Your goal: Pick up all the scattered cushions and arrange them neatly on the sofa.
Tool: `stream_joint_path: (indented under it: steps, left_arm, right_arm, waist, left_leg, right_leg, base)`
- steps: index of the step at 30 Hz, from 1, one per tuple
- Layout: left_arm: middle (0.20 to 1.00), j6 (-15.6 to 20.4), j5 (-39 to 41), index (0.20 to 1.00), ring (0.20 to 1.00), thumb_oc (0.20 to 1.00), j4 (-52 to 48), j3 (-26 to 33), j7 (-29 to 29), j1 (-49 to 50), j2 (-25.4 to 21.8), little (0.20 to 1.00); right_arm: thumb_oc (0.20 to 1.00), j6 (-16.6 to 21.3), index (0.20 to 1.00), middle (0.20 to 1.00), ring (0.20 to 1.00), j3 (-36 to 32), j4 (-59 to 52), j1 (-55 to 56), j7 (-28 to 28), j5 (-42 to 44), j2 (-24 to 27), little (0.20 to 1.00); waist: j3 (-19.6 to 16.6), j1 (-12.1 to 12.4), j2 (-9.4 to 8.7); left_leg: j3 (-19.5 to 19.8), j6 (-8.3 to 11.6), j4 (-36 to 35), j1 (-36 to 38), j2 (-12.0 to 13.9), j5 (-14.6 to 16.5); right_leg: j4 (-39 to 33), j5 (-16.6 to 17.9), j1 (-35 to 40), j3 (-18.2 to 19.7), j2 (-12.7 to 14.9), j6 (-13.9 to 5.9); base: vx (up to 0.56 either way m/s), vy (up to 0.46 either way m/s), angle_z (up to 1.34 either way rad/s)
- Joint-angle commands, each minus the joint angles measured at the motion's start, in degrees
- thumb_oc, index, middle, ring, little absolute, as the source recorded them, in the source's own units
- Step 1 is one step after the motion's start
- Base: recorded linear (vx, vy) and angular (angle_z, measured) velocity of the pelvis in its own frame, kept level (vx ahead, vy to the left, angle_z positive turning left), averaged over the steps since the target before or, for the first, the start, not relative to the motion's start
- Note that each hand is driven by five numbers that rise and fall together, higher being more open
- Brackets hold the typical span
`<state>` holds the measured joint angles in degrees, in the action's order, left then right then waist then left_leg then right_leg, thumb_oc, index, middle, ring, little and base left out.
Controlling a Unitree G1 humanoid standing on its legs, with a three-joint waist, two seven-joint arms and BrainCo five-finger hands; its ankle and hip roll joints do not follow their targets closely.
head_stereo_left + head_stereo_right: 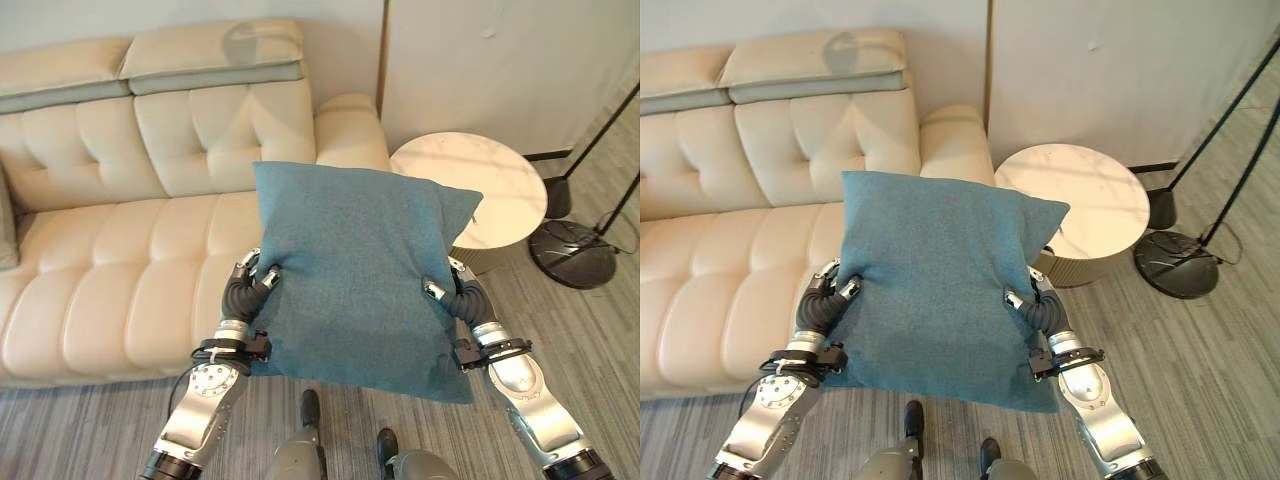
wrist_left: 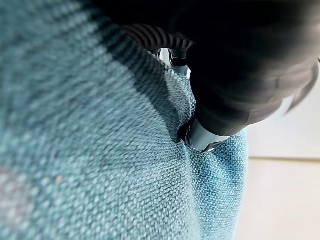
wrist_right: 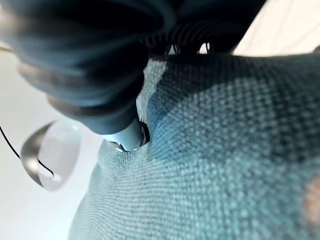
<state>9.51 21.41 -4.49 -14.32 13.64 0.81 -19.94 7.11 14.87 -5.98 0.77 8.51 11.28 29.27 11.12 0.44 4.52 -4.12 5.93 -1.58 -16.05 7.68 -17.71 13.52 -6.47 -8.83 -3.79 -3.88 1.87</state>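
We hold a teal-blue cushion (image 1: 355,285) up in the middle of the frame, in front of the cream tufted sofa (image 1: 110,250) that fills the upper left and left. The cushion is square, of a coarse woven fabric whose weave reads clearly in the wrist views, plump in the middle, with pointed corners and a slightly creased top edge. It is held in the air in front of the sofa seat, its upper part overlapping the sofa's right armrest and its upper right corner overlapping the round marble-topped side table (image 1: 490,185) at the right of centre. We see no label, print or writing on its fabric. Our left hand (image 1: 252,280) comes up from the lower left and grips the cushion's left edge, fingers (image 1: 268,277) curled onto the front face with the fabric pinched under them. Our right hand (image 1: 452,290) rises from the lower right and clamps the right edge the same way, a fingertip pressed into the cloth. Both wrists are bent inward toward the cushion. At the far right stands a black floor lamp base (image 1: 572,253) on the grey wood-look floor (image 1: 600,350).
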Motion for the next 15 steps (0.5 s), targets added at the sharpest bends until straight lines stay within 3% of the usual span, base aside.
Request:
stream_joint_path:
  steps: [1, 2, 5, 6, 7, 9, 15]
  left_arm:
    - [0.200, 5.7, 1.1, 0.200, 0.200, 0.200, -4.7, -5.2, -5.1, -9.9, -0.6, 0.200]
    - [0.200, 5.5, 1.5, 0.200, 0.200, 0.200, -4.5, -6.0, -6.0, -10.3, -0.2, 0.200]
    - [0.200, 5.3, 2.0, 0.200, 0.200, 0.200, -4.1, -6.9, -6.1, -11.1, 0.4, 0.200]
    - [0.200, 5.3, 2.0, 0.200, 0.200, 0.200, -4.1, -6.9, -6.1, -11.2, 0.4, 0.200]
    - [0.200, 5.2, 2.5, 0.200, 0.200, 0.200, -3.4, -7.4, -5.9, -12.0, 1.1, 0.200]
    - [0.200, 5.0, 2.9, 0.200, 0.200, 0.200, -3.1, -7.9, -6.4, -12.1, 1.2, 0.200]
    - [0.200, 4.3, 2.2, 0.200, 0.200, 0.200, -3.7, -6.8, -7.1, -10.9, -0.3, 0.200]
  right_arm:
    - [0.200, 7.6, 0.200, 0.200, 0.200, 2.6, -8.5, -6.2, -2.5, 1.1, -4.3, 0.200]
    - [0.200, 7.7, 0.200, 0.200, 0.200, 2.4, -9.0, -4.9, -3.4, 1.9, -4.0, 0.200]
    - [0.200, 7.9, 0.200, 0.200, 0.200, 1.8, -9.6, -4.0, -4.1, 2.8, -4.1, 0.200]
    - [0.200, 7.9, 0.200, 0.200, 0.200, 1.8, -9.6, -4.0, -4.1, 2.8, -4.1, 0.200]
    - [0.200, 8.1, 0.200, 0.200, 0.200, 0.5, -10.2, -3.3, -4.2, 3.5, -3.8, 0.200]
    - [0.200, 8.3, 0.200, 0.200, 0.200, -0.6, -11.2, -2.7, -4.2, 3.8, -4.0, 0.200]
    - [0.200, 7.8, 0.200, 0.200, 0.200, 0.4, -11.9, -3.6, -5.3, 6.5, -5.7, 0.200]
  waist:
    - [-0.8, -2.4, -6.84]
    - [-0.9, -3.4, -8.13]
    - [-1.4, -4.4, -8.76]
    - [-1.3, -4.5, -8.72]
    - [-1.8, -5.7, -8.78]
    - [-2.8, -6.5, -7.99]
    - [-3.2, -6.2, -8.57]
  left_leg:
    - [-7.3, -2.99, 6.1, 1.2, -6.2, 13.7]
    - [-6.6, -3.44, 11.4, 2.9, -6.0, 18.8]
    - [-7.5, -3.54, 13.0, 4.5, -4.7, 20.5]
    - [-7.3, -3.51, 13.1, 4.5, -4.7, 20.6]
    - [-10.4, -3.15, 12.0, 7.4, -2.3, 20.9]
    - [-13.6, -2.55, 8.1, 10.7, -0.9, 20.4]
    - [-12.9, -3.03, 5.8, 12.2, -2.7, 21.2]
  right_leg:
    - [-13.2, 0.5, 9.3, 2.9, 3.9, -5.24]
    - [-13.0, 1.3, 8.8, 1.0, 5.8, -5.56]
    - [-13.0, 1.8, 8.0, -1.0, 7.0, -5.52]
    - [-13.0, 1.8, 8.1, -1.2, 7.0, -5.51]
    - [-13.2, 1.9, 8.2, -4.2, 8.0, -5.61]
    - [-13.2, 1.6, 8.4, -7.1, 8.3, -6.05]
    - [-12.9, 2.2, 10.1, -8.3, 10.3, -7.31]
  base:
    - [-0.23, 0.022, 0.77]
    - [-0.15, 0.017, 0.41]
    - [-0.06, 0.027, 0.57]
    - [-0.02, 0.077, 0.93]
    - [0.03, 0.113, 0.63]
    - [0.06, 0.151, 0.97]
    - [0.09, 0.166, 0.59]
